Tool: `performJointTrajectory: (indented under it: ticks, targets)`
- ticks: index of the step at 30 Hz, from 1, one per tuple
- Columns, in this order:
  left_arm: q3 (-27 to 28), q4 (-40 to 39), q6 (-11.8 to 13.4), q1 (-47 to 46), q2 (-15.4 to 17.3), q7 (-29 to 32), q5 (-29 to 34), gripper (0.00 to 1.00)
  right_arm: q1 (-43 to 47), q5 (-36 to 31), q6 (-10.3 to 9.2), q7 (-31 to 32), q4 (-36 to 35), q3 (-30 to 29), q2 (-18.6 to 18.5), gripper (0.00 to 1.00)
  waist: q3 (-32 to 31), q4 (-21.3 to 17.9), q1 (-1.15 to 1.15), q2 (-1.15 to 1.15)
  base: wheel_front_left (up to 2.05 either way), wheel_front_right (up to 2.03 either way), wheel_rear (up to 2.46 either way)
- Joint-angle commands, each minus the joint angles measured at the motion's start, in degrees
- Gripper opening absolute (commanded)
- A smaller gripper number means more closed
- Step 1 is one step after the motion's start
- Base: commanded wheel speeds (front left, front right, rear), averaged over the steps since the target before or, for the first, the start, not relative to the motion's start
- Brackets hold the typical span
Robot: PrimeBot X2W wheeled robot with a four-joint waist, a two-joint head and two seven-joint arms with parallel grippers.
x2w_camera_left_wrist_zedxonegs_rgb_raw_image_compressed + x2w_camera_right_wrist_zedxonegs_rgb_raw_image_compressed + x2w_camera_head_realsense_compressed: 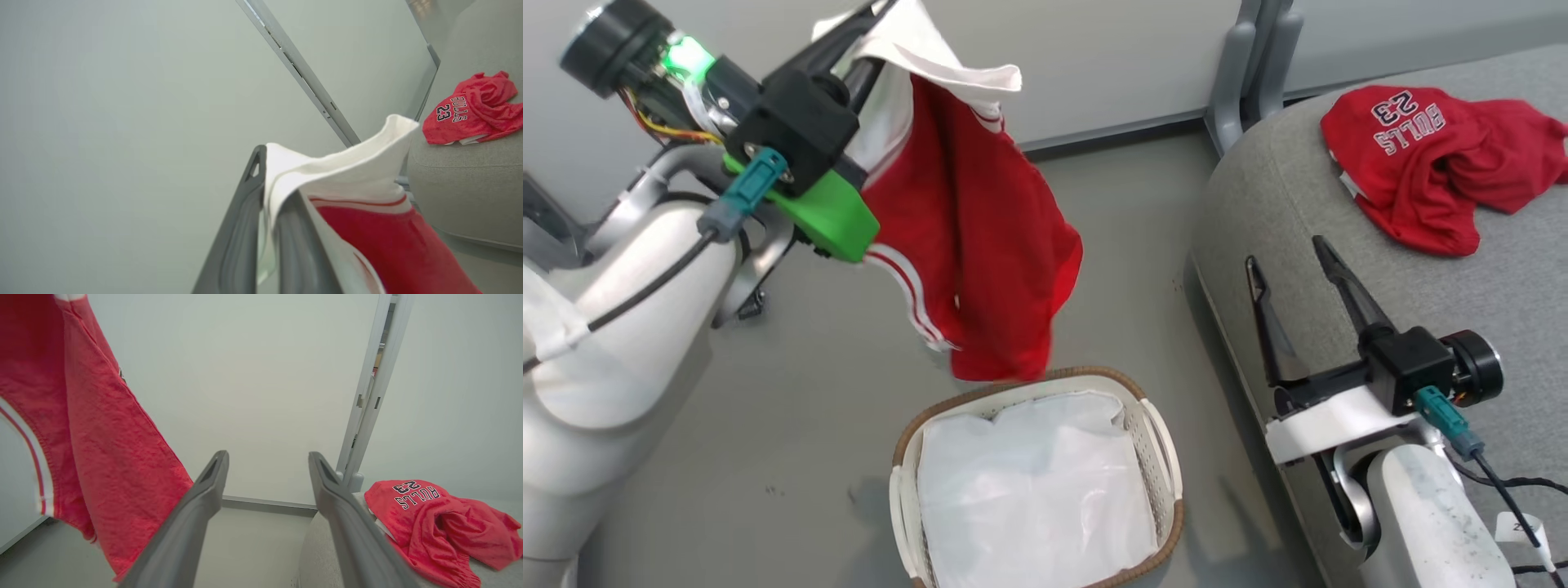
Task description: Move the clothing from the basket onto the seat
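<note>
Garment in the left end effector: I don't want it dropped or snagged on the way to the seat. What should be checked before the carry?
1. Grip: left end effector shut on the garment, at its white band: ok.
2. Hem clear of the basket: cannot tell; it hangs right at the rim in the head view.
3. Basket holds no red clothing, just the liner: ok.
4. Bare room on the seat beside the jersey: ok.
5. Right end effector open, holding nothing, apart from the garment: ok.
</note>
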Motion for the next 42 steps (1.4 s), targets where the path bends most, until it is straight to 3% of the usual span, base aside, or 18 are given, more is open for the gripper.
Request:
performJointTrajectory:
  ticks: [1, 9, 24, 33, 41, 42]
  targets:
    - [0.33, -0.15, -0.16, -1.48, 0.25, 0.44, -0.49, 0.0, 0.5, 0.2, -0.08, -0.01, 0.35, 0.59, -0.18, 1.0, -1.88, -0.69, 0.01, 0.1, 0.0, 0.0, 0.0]
    - [0.29, 0.62, -0.17, -3.5, -0.92, 0.76, -1.15, 0.0, -2.61, 1.17, -0.08, -0.01, 1.51, 6.62, -0.17, 1.0, -3.06, -0.83, 0.01, 0.1, 0.0, 0.0, 0.0]
    - [-1.66, -2.23, 1.0, -1.83, -3.22, 0.4, -1.59, 0.0, -14.65, 6.65, -0.08, -0.01, 5.46, 26.88, -0.18, 1.0, -4.53, 1.32, 0.01, 0.1, 0.0, 0.0, 0.0]
    - [-2.95, -3.5, 0.85, -3.7, -5.37, 0.79, -1.9, 0.0, -20.23, 12.57, -0.08, -0.01, 9.23, 31.77, -0.19, 1.0, -4.57, 2.88, 0.01, 0.1, 0.0, 0.0, 0.0]
    - [-4.02, -3.36, 0.68, -5.45, -7.88, 0.91, -2.31, 0.0, -23.14, 16.82, -0.08, -0.01, 16.7, 33.72, -0.18, 1.0, -4.15, 4.25, 0.01, 0.1, 0.0, 0.0, 0.0]
    - [-4.13, -3.26, 0.62, -5.64, -8.17, 0.82, -2.41, 0.0, -23.62, 17.27, -0.08, -0.01, 17.3, 33.85, -0.16, 0.89, -4.06, 4.43, 0.01, 0.1, 0.0, 0.0, 0.0]
